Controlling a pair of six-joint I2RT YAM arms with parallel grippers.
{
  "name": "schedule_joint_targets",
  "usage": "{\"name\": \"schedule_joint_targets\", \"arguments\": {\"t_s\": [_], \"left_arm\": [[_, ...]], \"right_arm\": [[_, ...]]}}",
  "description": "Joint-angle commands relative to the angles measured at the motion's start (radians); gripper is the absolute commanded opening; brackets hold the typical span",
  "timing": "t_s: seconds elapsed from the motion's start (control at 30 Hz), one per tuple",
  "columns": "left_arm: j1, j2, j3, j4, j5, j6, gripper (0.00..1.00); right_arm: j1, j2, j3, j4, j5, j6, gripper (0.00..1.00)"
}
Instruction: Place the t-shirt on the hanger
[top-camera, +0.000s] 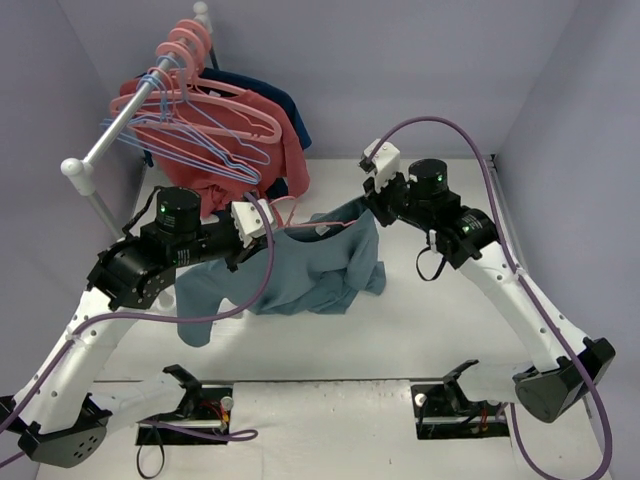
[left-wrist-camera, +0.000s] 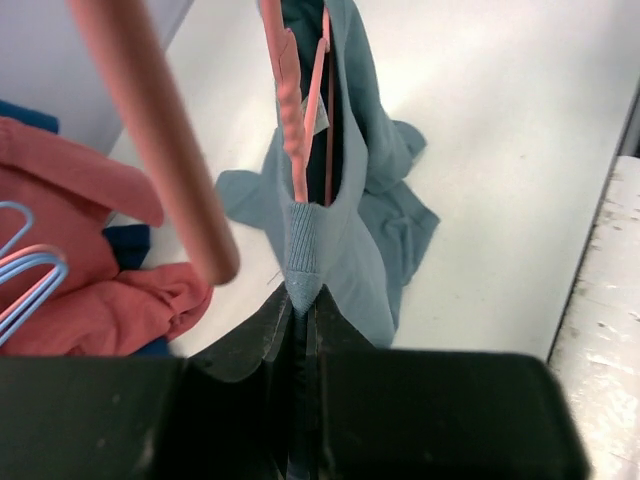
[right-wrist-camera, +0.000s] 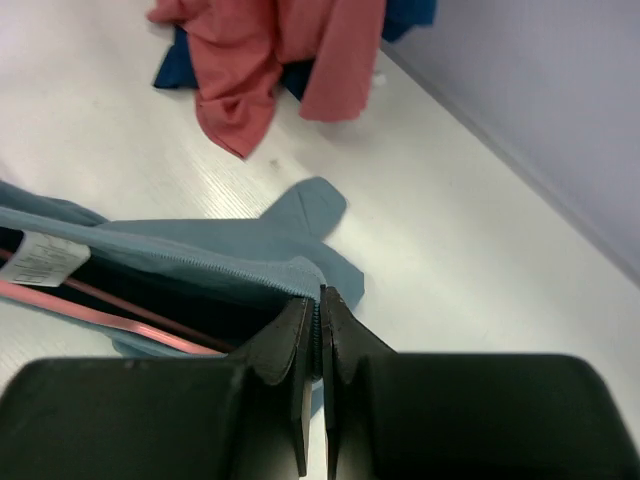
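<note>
The dusty teal t-shirt (top-camera: 300, 268) hangs stretched in the air between both grippers, with its body and sleeves sagging to the table. The thin pale pink hanger (top-camera: 318, 226) lies inside the neck opening. My left gripper (top-camera: 262, 236) is shut on the ribbed collar at its left end; in the left wrist view the collar (left-wrist-camera: 303, 255) is pinched between the jaws, with the hanger (left-wrist-camera: 298, 140) running into the shirt (left-wrist-camera: 365, 225). My right gripper (top-camera: 372, 206) is shut on the collar's other end (right-wrist-camera: 300, 272), and the hanger bar (right-wrist-camera: 100, 306) shows inside the shirt (right-wrist-camera: 200, 245).
At the back left a rack rail (top-camera: 125, 118) carries salmon-pink hangers (top-camera: 188, 45), lavender-blue hangers (top-camera: 205, 145), the coral-red shirt (top-camera: 262, 135) and a dark navy garment (top-camera: 272, 95). A thick salmon bar (left-wrist-camera: 160, 130) crosses close to the left wrist camera. Purple-grey walls enclose the table.
</note>
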Motion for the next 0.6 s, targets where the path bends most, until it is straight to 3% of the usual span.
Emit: {"name": "schedule_joint_targets", "arguments": {"t_s": [0.0, 0.3, 0.43, 0.57], "left_arm": [[0.004, -0.007, 0.037, 0.098, 0.079, -0.011, 0.00], [0.009, 0.130, 0.197, 0.097, 0.044, -0.008, 0.00], [0.005, 0.196, 0.339, 0.103, -0.119, -0.040, 0.00], [-0.001, 0.208, 0.412, 0.110, -0.307, -0.071, 0.00]], "right_arm": [[0.006, -0.046, 0.067, 0.058, -0.101, -0.084, 0.00], [0.083, 0.051, 0.264, 0.045, -0.221, -0.065, 0.00], [0.122, 0.064, 0.346, 0.045, -0.195, -0.032, 0.00], [0.124, 0.041, 0.355, 0.047, 0.000, -0.039, 0.00]]}}
